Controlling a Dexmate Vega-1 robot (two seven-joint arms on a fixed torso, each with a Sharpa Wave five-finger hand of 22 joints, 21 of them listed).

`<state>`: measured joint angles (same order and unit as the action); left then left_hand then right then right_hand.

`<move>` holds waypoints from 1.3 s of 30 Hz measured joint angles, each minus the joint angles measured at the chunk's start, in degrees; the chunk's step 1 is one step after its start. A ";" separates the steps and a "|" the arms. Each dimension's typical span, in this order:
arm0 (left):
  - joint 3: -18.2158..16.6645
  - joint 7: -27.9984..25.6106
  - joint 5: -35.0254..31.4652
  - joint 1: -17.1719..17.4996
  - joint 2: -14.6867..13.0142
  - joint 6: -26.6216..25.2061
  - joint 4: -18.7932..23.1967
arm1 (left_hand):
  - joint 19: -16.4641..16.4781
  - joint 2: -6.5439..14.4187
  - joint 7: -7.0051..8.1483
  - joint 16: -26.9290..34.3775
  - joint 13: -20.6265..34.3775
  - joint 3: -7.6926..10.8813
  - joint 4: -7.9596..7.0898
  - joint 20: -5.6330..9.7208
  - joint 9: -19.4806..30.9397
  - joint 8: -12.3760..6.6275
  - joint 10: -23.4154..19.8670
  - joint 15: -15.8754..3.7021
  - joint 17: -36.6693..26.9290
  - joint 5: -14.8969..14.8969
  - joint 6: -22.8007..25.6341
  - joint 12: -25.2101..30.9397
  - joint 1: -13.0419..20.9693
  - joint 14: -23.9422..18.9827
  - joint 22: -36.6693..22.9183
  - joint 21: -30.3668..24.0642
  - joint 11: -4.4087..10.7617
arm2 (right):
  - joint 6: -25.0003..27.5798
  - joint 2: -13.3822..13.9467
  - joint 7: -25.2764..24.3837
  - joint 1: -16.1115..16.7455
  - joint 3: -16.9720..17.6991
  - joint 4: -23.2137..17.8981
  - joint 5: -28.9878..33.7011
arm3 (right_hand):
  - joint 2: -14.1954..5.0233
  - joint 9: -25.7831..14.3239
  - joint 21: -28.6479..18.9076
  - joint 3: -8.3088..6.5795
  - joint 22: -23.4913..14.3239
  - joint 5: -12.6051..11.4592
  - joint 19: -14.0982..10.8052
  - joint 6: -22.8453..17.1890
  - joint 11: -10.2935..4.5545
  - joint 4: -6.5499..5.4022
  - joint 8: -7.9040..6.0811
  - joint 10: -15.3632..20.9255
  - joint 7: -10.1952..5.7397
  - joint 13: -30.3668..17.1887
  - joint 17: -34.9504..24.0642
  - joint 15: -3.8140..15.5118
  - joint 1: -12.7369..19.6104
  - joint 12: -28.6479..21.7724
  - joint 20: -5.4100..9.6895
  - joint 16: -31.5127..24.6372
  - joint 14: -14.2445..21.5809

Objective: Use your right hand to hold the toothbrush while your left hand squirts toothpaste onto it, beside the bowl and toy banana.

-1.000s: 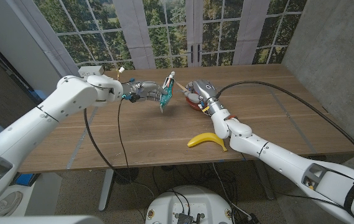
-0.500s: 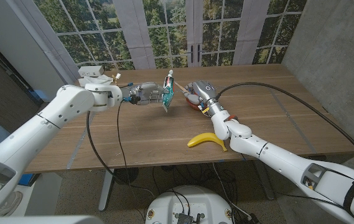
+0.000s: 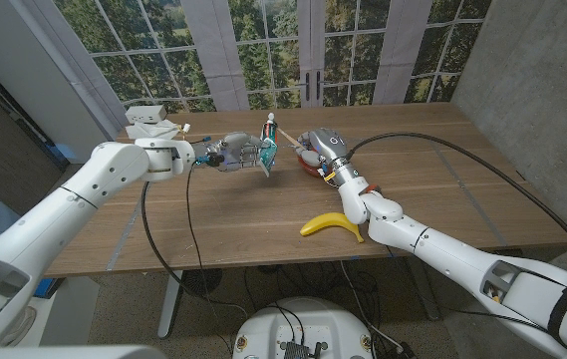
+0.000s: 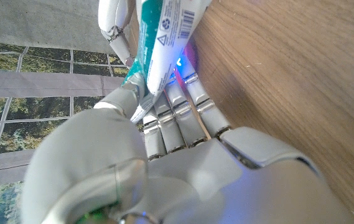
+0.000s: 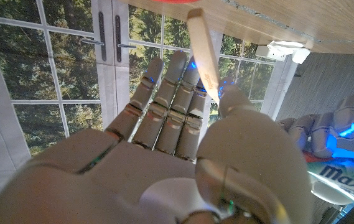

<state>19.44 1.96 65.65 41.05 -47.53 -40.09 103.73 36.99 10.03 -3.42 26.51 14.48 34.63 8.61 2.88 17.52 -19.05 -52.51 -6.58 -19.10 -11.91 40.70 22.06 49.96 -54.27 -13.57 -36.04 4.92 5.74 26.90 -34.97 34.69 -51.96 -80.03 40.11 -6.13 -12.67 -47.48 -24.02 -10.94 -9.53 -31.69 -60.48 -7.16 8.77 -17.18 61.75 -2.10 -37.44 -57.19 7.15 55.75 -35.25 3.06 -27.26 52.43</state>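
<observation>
Toothpaste tube (image 3: 268, 150) is up in the air, upper middle of the head view, gripped by the left hand (image 3: 231, 153) with the tube hanging roughly upright, a bit tilted. The left wrist view shows it wedged between the thumb and the fingers (image 4: 173, 115), so that hand is properly clamped on it.

The right hand (image 3: 320, 147) sits just to the right of the tube, over by what looks like a reddish bowl (image 3: 306, 168), which is mostly hidden behind the hand. In the right wrist view a pale wooden-looking toothbrush (image 5: 203, 55) handle is pinched between thumb and fingers. Can't make out the bristle end in any view.

Toy banana (image 3: 330, 225) is lying on the counter (image 3: 213, 214) lower down, centre-right, well clear of both hands.

My read: both things are picked up and we're at the lining-up stage, no paste out yet as far as I can see. Next move needs the tube's nozzle brought right over the brush head, brush held steady, then a squeeze from the left. Tricky bit is aiming, since the two hands are already crowded close together.
</observation>
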 measured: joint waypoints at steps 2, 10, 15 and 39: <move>0.47 2.09 0.51 -0.51 -0.09 -0.01 -0.58 | 0.00 0.00 0.04 0.00 -0.14 -0.01 -0.02 0.00 -0.13 0.03 -0.33 -0.01 0.05 0.00 0.39 0.10 -0.44 -0.24 0.00 -0.21 -0.10 | -0.04 -0.13 -0.06 -0.15 -0.14 0.37 0.00 | 0.00 0.00 0.00 0.00 0.00 0.00 0.00 0.00 0.00 0.00 0.00 0.00 0.00 0.03 0.00 0.00 0.00 0.01 0.00 0.00 0.00; 1.58 4.03 0.29 -1.65 -0.20 0.18 -1.71 | 0.68 0.16 0.52 -0.34 -0.65 0.11 -0.16 0.14 -0.45 0.05 -1.95 -0.20 0.30 0.00 1.51 0.29 -1.06 -1.24 0.24 -1.10 -0.31 | -0.17 -0.30 -0.13 -0.36 -0.31 0.78 -0.05 | 0.00 0.00 -0.21 0.00 0.00 -0.23 0.00 0.00 0.00 0.00 0.00 0.00 0.00 -0.14 0.00 0.00 0.00 0.05 0.00 0.48 0.00; 1.64 4.09 0.31 -1.75 0.05 0.68 -1.83 | 0.87 0.36 0.86 -0.35 -1.15 0.35 -0.13 0.24 -0.58 0.27 -3.21 -0.24 0.34 0.00 2.46 0.29 -1.89 -2.38 0.27 -1.69 -0.51 | -0.20 -0.41 -0.14 -0.50 -0.42 1.01 -0.15 | 0.00 0.01 -0.41 0.01 0.00 -0.23 0.00 0.00 0.00 0.00 0.01 0.00 0.00 -0.14 0.01 0.00 0.00 0.05 0.00 0.48 -0.01; -0.43 -3.68 5.37 -0.07 2.58 1.61 -1.71 | 3.19 0.69 1.87 0.72 -2.81 3.09 0.39 0.93 0.08 -0.03 -8.10 -1.49 0.06 0.47 6.32 1.15 -4.11 -7.04 0.56 -5.39 -1.95 | -0.92 -1.00 -0.43 -1.26 -1.02 2.51 -0.55 | 0.00 0.04 -0.86 -0.02 0.27 -0.21 0.41 0.00 0.00 -0.03 0.23 0.00 0.00 -0.10 -0.53 0.32 0.00 0.31 0.01 0.87 0.31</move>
<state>19.01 -1.72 71.01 40.98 -44.95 -38.48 102.01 40.17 10.72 -1.55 27.24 11.67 37.72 9.00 3.80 17.60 -19.08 -60.61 -8.06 -19.04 -11.45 47.02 23.21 45.85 -61.31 -13.01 -41.43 2.97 4.82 25.91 -35.40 33.43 -52.98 -77.52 39.56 -6.13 -12.62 -48.34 -24.04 -10.66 -9.73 -31.28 -60.49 -7.16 8.74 -16.95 61.75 -2.10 -37.54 -57.72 7.47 55.75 -34.94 3.07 -26.38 52.74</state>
